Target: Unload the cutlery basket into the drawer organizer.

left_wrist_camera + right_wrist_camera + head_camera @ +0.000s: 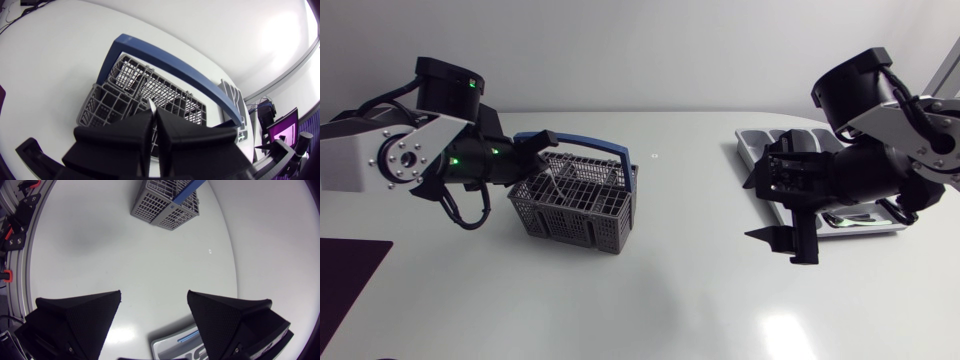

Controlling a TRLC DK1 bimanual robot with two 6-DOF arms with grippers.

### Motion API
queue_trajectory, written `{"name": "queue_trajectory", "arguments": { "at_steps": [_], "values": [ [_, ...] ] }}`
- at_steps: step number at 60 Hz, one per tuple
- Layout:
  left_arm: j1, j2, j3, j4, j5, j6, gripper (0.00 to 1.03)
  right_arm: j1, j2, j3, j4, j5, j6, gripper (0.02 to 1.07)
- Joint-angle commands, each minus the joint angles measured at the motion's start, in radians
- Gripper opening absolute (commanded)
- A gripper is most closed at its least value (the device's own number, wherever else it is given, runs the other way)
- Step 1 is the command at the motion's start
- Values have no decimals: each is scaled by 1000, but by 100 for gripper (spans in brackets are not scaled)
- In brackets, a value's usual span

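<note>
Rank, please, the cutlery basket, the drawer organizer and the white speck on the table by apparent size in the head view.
1. cutlery basket.
2. drawer organizer, though unsure: the right arm covers most of it, so it may match the basket.
3. white speck, by far the smallest.

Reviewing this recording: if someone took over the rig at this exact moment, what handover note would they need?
Left end effector: shut on a thin silver piece of cutlery, at the cutlery basket.
Right end effector: open, empty, above the basket-side edge of the drawer organizer.
Done: one piece gripped. The organizer's contents are largely hidden, so earlier progress cannot be told.
Left: lift that piece out, place it in the organizer, then check the basket for more.
</note>
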Motion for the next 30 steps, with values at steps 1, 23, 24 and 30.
{"name": "queue_trajectory", "arguments": {
  "at_steps": [1, 23, 24, 30],
  "values": [
    [-10, -47, -42, 25, -6, 23, 4, 18, -16, -27, -15, 8, 27, 97],
    [-14, -164, -83, 35, -25, 40, 4, 53, -36, -27, -19, 25, 53, 97],
    [-14, -170, -86, 35, -25, 42, 4, 56, -37, -27, -19, 28, 55, 97],
    [-13, -211, -95, 37, -32, 46, 4, 72, -42, -27, -21, 34, 66, 97]
  ]
}}
